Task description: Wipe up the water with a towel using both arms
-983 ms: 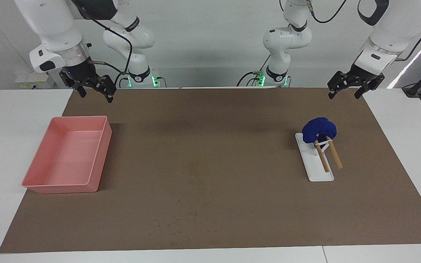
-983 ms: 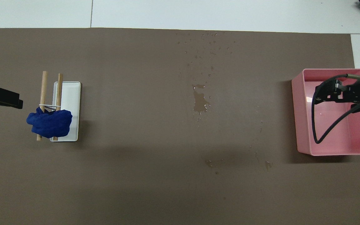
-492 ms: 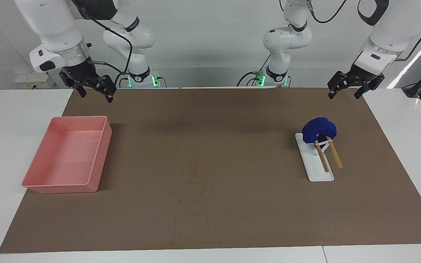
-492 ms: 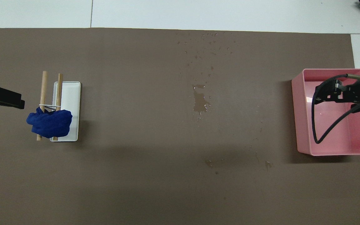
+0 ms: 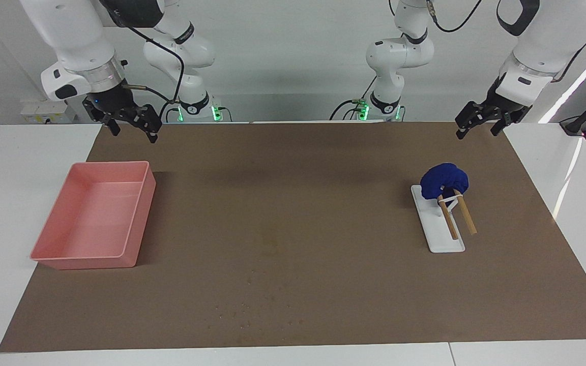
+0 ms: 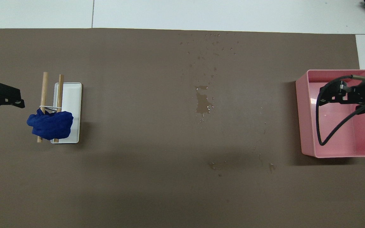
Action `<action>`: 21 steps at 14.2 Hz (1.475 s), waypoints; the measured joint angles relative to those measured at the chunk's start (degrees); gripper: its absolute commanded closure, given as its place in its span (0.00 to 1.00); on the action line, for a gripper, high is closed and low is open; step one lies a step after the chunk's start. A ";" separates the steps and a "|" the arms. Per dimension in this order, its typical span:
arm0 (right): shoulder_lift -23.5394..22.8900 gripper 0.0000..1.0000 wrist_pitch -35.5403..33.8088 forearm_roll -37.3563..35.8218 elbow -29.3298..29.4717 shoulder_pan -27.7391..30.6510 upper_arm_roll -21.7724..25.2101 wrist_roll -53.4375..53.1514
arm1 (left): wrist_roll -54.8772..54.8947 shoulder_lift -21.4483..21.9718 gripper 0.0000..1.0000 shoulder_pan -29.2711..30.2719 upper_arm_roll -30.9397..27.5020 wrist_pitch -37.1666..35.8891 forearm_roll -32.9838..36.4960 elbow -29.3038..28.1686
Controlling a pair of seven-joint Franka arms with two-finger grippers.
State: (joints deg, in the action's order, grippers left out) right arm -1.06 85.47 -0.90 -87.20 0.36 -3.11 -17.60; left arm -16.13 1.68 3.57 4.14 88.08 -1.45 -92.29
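Observation:
The water [image 6: 203,103] is a small darker blotch at the middle of the brown mat; it shows faintly in the facing view [image 5: 271,236]. The deep-blue towel [image 5: 444,180] is a lump clamped in a pair of wooden sticks [image 5: 468,218] that rest on a small white tray [image 5: 443,244], toward the left arm's end of the table; it also shows in the overhead view [image 6: 51,125]. My left gripper [image 5: 477,131] is open and empty, up in the air over the mat's end beside the towel. My right gripper [image 5: 134,133] is open and empty, up over the pink tray.
A pink tray [image 5: 110,163] stands empty at the right arm's end of the mat. Tiny droplets [image 6: 214,47] are scattered on the mat, farther from the robots than the blotch. A few more droplets [image 6: 217,164] lie nearer to the robots than the blotch.
My left gripper has turned a little at the wrist and shifted slightly. The right arm, the towel and the water have not moved.

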 measured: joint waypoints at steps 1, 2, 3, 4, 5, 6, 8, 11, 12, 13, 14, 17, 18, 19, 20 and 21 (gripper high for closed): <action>0.00 0.00 0.00 0.00 0.00 0.00 0.00 0.00 | -3.39 0.58 0.00 0.42 -0.09 1.06 0.00 -1.32; 0.00 0.00 0.00 0.00 0.00 0.00 0.00 0.00 | -6.91 1.31 0.00 0.80 -0.22 2.59 0.00 -3.11; 0.00 0.00 0.00 0.00 0.00 0.00 0.00 0.00 | -10.54 2.10 0.00 1.06 -0.31 4.20 0.00 -5.05; 0.00 0.00 0.00 0.00 0.00 0.00 0.00 0.00 | -14.39 2.92 0.00 1.30 -0.30 5.79 0.00 -7.06; 0.00 0.00 0.00 0.00 0.00 0.00 0.00 0.00 | -18.19 3.83 0.00 1.49 -0.31 7.32 0.00 -9.14; 0.00 0.00 0.00 0.00 0.00 0.00 0.00 0.00 | -21.49 4.83 0.00 1.67 -0.32 8.80 0.00 -11.31; 0.00 0.00 0.00 0.00 0.00 0.00 0.00 0.00 | -26.56 6.96 0.00 2.06 -0.32 12.16 0.00 -15.73; 0.00 0.00 0.00 0.00 0.00 0.00 0.00 0.00 | -33.26 9.15 0.00 3.50 -0.39 16.89 0.00 -20.88; 0.00 0.00 0.00 0.00 0.00 0.00 0.00 0.00 | -35.90 9.50 0.00 3.78 -0.46 18.00 0.00 -22.13; 0.00 0.00 0.00 0.00 0.00 0.00 0.00 0.00 | -38.70 9.67 0.00 3.85 -0.49 19.10 0.00 -23.29; 0.00 0.00 0.00 0.00 0.00 0.00 0.00 0.00 | -41.61 9.77 0.00 3.86 -0.46 20.51 0.00 -24.48; 0.00 0.00 0.00 0.00 0.00 0.00 0.00 0.00 | -48.13 9.76 0.00 3.86 -0.18 24.94 0.00 -28.22; 0.00 0.00 0.00 0.00 0.00 0.00 0.00 0.00 | -49.21 9.70 0.00 3.86 -0.17 26.33 0.00 -29.25; 0.00 0.00 0.00 0.00 0.00 0.00 0.00 0.00 | -49.75 9.54 0.00 3.88 -0.20 27.64 0.00 -30.12; 0.00 0.00 0.00 0.00 0.00 0.00 0.00 0.00 | -50.19 9.08 0.00 3.90 -0.23 28.71 0.00 -30.82; 0.00 0.00 0.00 0.00 0.00 0.00 0.00 0.00 | -50.89 8.30 0.00 3.90 -0.23 29.34 0.00 -31.26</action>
State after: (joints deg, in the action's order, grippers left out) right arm -1.06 85.47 -0.90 -87.20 0.36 -3.11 -17.60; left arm -67.03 9.98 7.46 3.91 117.43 -1.45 -123.55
